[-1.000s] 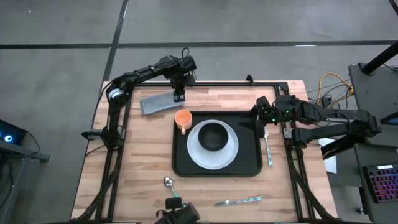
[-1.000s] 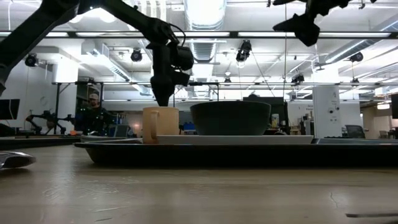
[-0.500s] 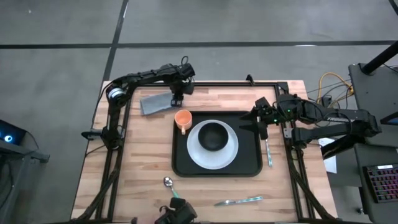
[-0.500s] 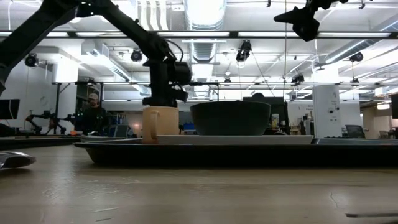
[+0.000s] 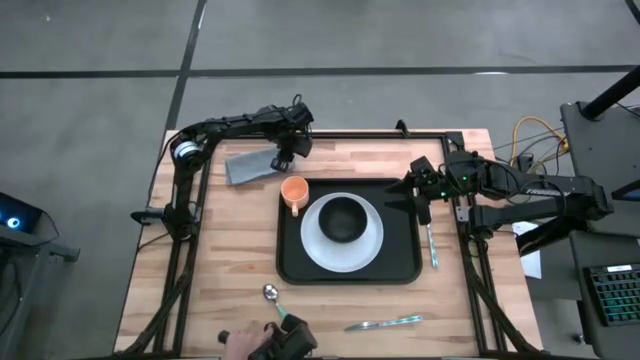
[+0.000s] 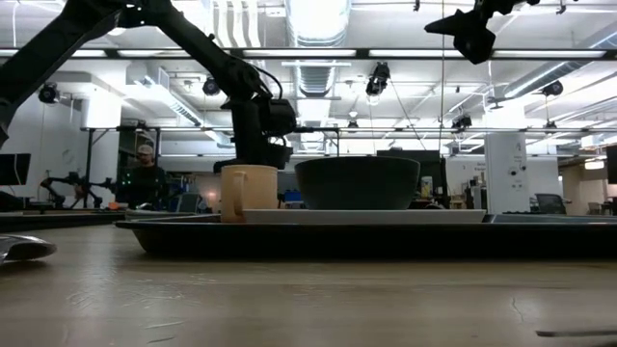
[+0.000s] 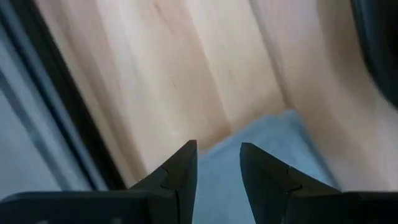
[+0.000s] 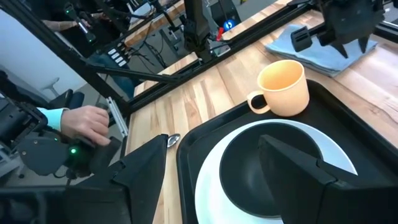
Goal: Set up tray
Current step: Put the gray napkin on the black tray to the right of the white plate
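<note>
The black tray lies mid-table and carries a white plate with a black bowl on it, and an orange cup. A grey-blue cloth lies flat on the table at the far left. My left gripper is open and low over the cloth's right end, which shows between its fingers in the left wrist view. My right gripper is open and empty, high above the tray's right rim; it shows in the low view. My left gripper points down with a finger on either side of the cloth's edge. I cannot tell whether the fingers touch the cloth.
A fork lies right of the tray. A spoon and a knife lie near the front edge. A person's hand is at the front edge by a dark device and also shows in the right wrist view.
My left gripper has gone down toward the cloth's right end and now sits behind the cup in the low view. My right gripper has risen a little. A person's hand has come in at the table's near edge.
</note>
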